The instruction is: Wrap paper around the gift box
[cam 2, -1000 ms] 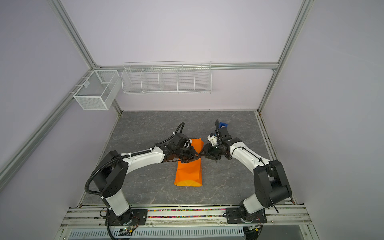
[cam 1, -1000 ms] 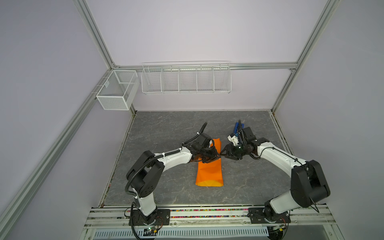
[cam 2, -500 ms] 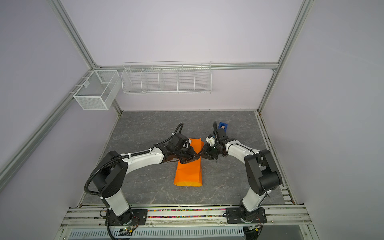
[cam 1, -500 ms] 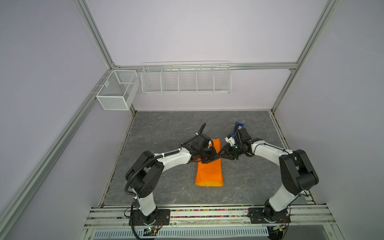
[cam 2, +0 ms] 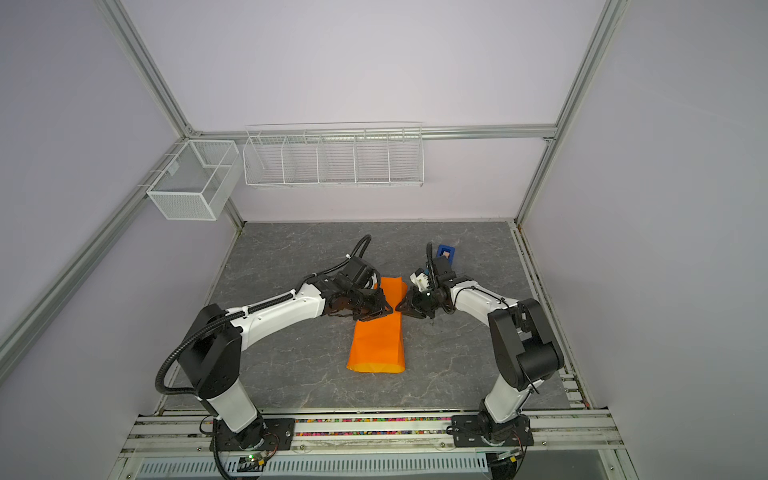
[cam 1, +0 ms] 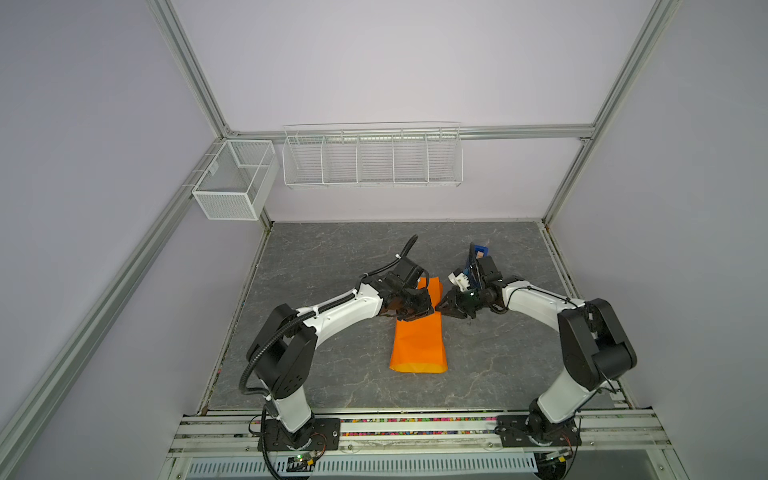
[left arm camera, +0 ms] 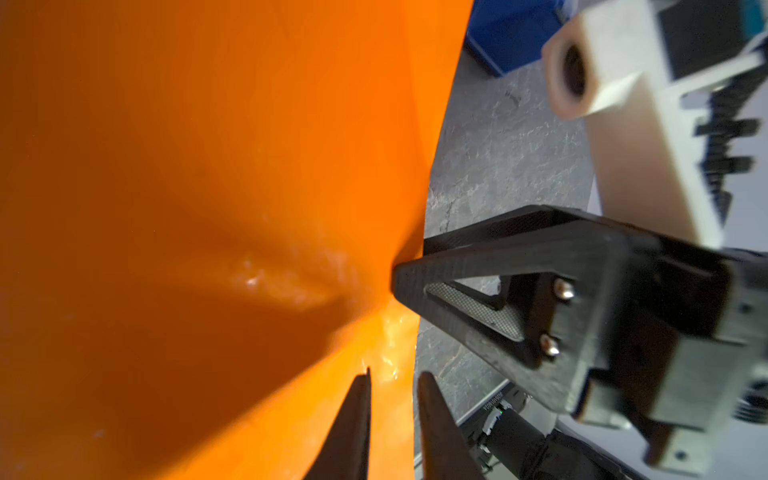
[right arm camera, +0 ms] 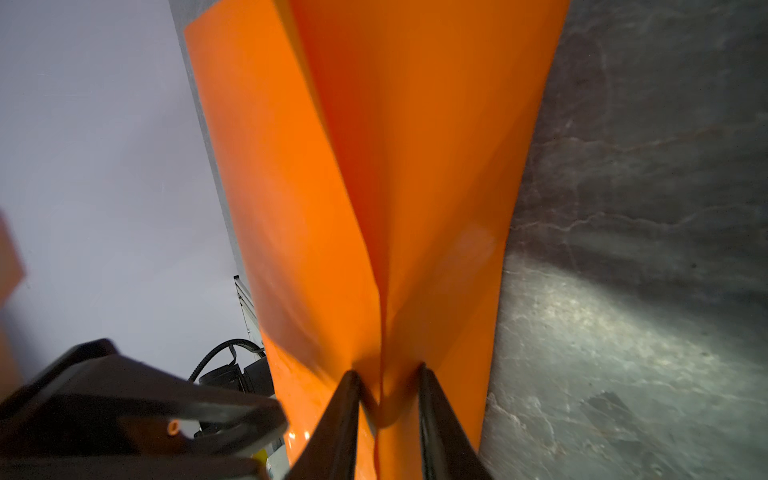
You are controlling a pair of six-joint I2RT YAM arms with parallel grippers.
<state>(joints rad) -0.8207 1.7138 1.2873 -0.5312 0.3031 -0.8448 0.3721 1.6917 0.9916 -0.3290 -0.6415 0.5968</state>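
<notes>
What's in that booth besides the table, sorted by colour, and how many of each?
Orange: 1, paper
Blue: 1, small block
White: 2, wire baskets
Black-and-white: 2, robot arms
Total: 6
Anything under the paper is hidden.

Item: the paper (cam 1: 417,345), a plain orange sheet. I logged it folded over into a long, narrow sleeve on the bench (cam 1: 332,257), about mid-width and running front to back. The near end lay low with its mouth slightly open, and the far end stood up as a loose flap. In the right wrist view the paper (right arm camera: 415,187) showed a sharp lengthwise ridge. The surface was smooth, glossy in spots, with few creases.
</notes>
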